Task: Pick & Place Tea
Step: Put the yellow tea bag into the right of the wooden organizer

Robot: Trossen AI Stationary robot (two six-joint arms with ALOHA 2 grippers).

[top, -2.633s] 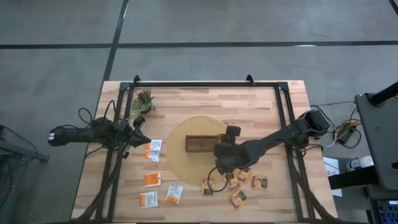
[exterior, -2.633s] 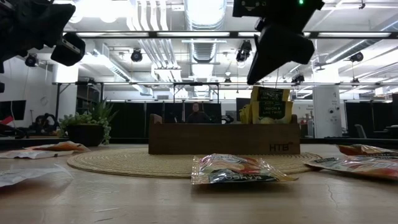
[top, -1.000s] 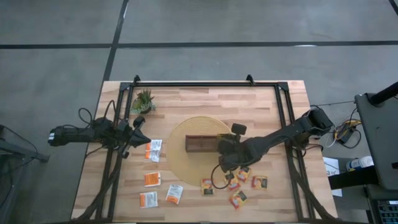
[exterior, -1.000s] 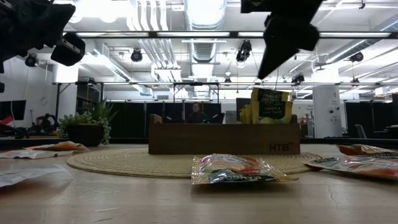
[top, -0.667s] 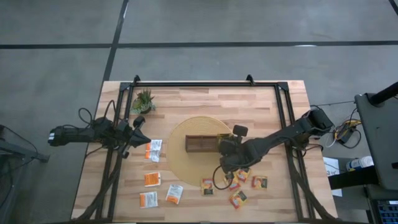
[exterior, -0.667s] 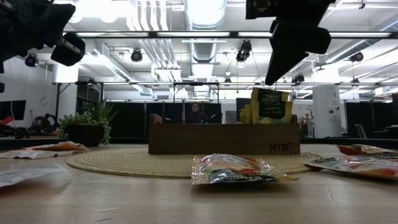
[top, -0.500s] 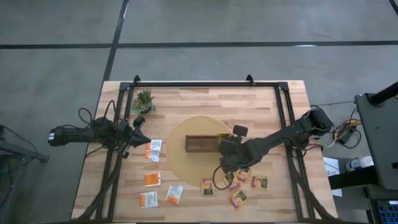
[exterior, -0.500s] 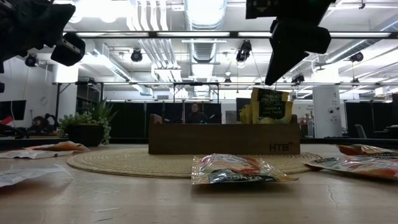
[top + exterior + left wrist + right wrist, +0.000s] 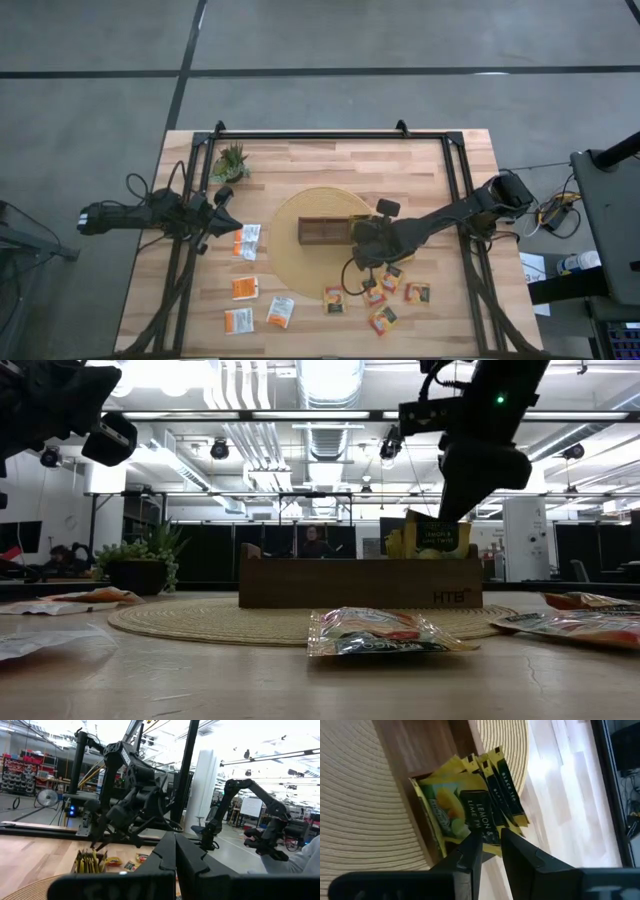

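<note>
Item: right gripper [image 9: 489, 840], poised directly over the right-hand end compartment of the wooden tray [image 9: 325, 232], which sits on the round woven mat [image 9: 290, 262] at table centre. Fingers narrow, with a slim gap between the tips; in the right wrist view they straddle the top edge of a yellow-green sachet [image 9: 465, 810] that stands upright among several like ones packed in that compartment, though whether they actually pinch it cannot be told. Key relation: the sachets stand on edge below the fingertips, their faces parallel to the tray's long side wall, so the finger gap lines up across the packets' thickness; any coming move is judged to run straight down or straight up along that vertical axis. The low view confirms the packets [image 9: 432, 536] project above the tray rim just under the gripper. Loose sachets: orange-brown group [image 9: 385, 295] on the table near the right arm; white-and-orange ones [image 9: 247, 241] nearer the left gripper [image 9: 224, 212], which waits closed at the table's left side, beside the potted plant [image 9: 231, 160].
</note>
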